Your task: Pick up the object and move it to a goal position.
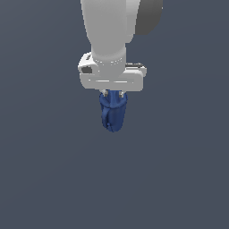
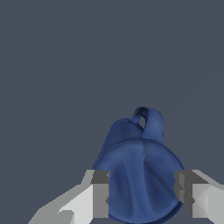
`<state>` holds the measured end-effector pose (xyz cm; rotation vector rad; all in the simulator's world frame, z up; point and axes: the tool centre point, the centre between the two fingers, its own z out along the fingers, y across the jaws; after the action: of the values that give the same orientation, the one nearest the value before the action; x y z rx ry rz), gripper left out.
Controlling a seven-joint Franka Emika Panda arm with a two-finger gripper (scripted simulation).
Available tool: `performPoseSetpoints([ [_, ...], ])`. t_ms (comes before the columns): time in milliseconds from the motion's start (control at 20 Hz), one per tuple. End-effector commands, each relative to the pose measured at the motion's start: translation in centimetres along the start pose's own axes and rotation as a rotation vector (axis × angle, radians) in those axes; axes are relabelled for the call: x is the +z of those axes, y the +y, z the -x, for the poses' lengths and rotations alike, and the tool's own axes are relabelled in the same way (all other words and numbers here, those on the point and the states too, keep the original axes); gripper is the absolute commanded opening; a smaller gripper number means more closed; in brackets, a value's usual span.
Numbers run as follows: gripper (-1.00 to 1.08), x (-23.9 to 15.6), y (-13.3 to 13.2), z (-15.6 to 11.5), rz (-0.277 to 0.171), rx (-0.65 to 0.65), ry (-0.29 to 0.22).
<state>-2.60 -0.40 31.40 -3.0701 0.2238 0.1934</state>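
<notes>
— Under the white arm (image 1: 112, 31), in the exterior view, what is hanging there?

— The pincer (image 1: 113, 95) is pointing straight down, and the dark blue mug (image 1: 113, 114) is sitting directly below its palm, reaching up between the short fingers. Nothing but plain grey floor (image 1: 44, 179) is showing around it; whether the mug is touching that floor I cannot tell.

— And the wrist view?

— There the pincer (image 2: 142, 192) is open over the top of the mug (image 2: 140, 183): one grey pad (image 2: 100, 192) is on one side and the other pad is on the opposite side, neither gripping the round body. The mug's loop handle (image 2: 148, 122) is sticking out from the body, away from both fingers, free of either pad.
</notes>
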Motion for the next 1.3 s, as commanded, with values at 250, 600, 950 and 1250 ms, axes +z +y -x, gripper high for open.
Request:
performPoseSetpoints([
  [250,0.28,0.9,0.7,-2.4,-0.034,0.115,-0.109],
  [600,0.28,1.9,1.4,-4.3,-0.061,0.214,-0.212],
  [950,0.28,3.3,2.1,-5.7,-0.082,0.305,-0.317],
  [1250,0.28,4.6,2.8,-6.5,-0.094,0.375,-0.408],
])
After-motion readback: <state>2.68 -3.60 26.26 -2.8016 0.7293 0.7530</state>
